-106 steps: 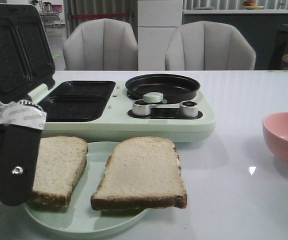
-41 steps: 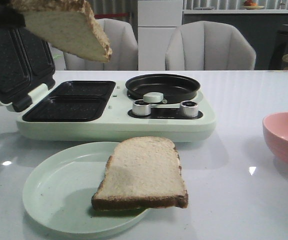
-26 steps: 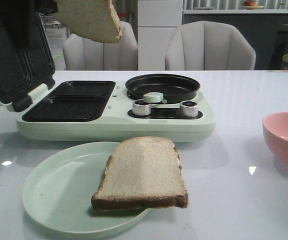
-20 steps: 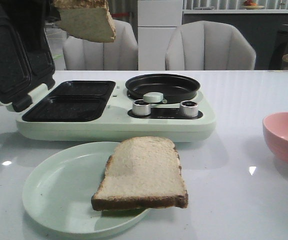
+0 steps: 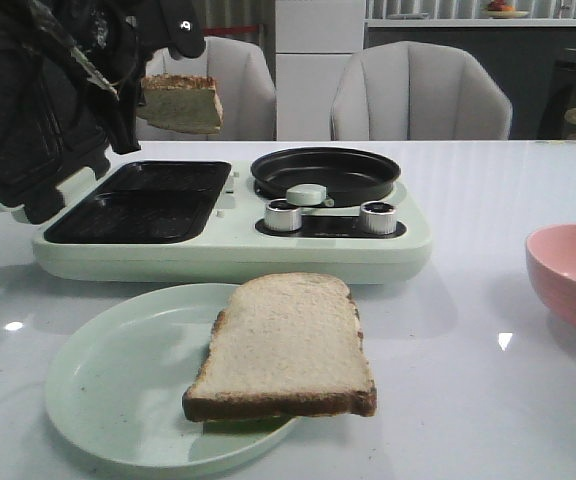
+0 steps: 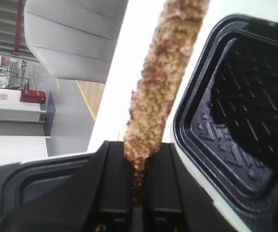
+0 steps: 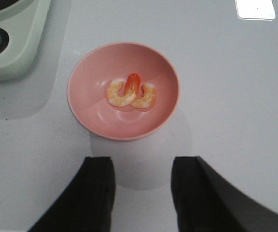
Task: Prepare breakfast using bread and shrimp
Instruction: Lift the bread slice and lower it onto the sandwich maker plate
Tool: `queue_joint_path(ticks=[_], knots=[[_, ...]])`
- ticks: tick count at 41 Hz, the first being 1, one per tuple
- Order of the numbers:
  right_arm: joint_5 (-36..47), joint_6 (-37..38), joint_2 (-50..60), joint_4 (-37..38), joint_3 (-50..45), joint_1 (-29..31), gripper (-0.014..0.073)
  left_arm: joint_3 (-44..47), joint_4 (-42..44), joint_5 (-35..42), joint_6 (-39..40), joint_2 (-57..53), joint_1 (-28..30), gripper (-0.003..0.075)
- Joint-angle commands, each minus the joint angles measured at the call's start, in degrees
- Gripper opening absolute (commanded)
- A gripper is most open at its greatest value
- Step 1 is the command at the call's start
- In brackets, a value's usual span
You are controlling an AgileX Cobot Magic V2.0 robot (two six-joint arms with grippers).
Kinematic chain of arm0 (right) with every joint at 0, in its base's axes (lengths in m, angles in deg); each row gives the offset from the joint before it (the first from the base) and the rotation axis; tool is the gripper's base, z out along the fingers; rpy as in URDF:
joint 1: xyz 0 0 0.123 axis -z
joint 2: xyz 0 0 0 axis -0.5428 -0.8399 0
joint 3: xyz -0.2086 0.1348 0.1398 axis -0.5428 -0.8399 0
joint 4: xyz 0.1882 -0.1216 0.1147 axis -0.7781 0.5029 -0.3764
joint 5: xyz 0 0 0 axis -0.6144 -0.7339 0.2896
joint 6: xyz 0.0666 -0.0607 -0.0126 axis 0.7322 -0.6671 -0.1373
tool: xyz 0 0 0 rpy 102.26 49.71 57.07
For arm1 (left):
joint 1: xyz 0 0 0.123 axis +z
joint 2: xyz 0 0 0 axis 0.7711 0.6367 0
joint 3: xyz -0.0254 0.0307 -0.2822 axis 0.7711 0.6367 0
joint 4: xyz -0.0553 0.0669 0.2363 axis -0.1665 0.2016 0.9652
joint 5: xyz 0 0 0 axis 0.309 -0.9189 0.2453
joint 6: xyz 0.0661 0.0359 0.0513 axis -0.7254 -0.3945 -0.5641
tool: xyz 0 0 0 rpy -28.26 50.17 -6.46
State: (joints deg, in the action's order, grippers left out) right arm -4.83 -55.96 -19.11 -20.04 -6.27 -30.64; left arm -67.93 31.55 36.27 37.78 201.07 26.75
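At far left we see the left gripper pinching one bread slice by its crust, held in the air above the sandwich maker, whose raised lid stands just beside the arm. The second slice lies on the pale green plate in front of the appliance, overhanging its rim. Further right, the shrimp sit in the pink bowl; they appear to be two curled pieces, touching. The right gripper hovers over the table near the bowl, jaws spread and holding nothing.
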Motion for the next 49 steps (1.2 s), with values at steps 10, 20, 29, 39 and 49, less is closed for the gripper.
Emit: queue_joint_path(ticks=[10, 20, 29, 39, 49], knots=[[3.9, -0.1, -0.2, 0.7, 1.6, 0.4, 0.041, -6.0, 1.5, -2.0, 0.3, 3.0, 1.2, 0.01], [3.9, -0.1, -0.2, 0.7, 1.6, 0.4, 0.041, -5.7, 1.5, -1.7, 0.3, 3.1, 2.8, 0.01], [3.9, -0.1, -0.2, 0.7, 1.6, 0.4, 0.041, -4.4, 1.5, -0.2, 0.3, 3.1, 2.8, 0.01], [3.9, -0.1, -0.2, 0.7, 1.6, 0.4, 0.041, -1.2, 1.5, -0.6, 0.3, 3.1, 2.6, 0.01], [3.9, -0.1, -0.2, 0.7, 1.6, 0.4, 0.041, -0.5, 1.5, -0.3, 0.3, 3.1, 2.4, 0.01]])
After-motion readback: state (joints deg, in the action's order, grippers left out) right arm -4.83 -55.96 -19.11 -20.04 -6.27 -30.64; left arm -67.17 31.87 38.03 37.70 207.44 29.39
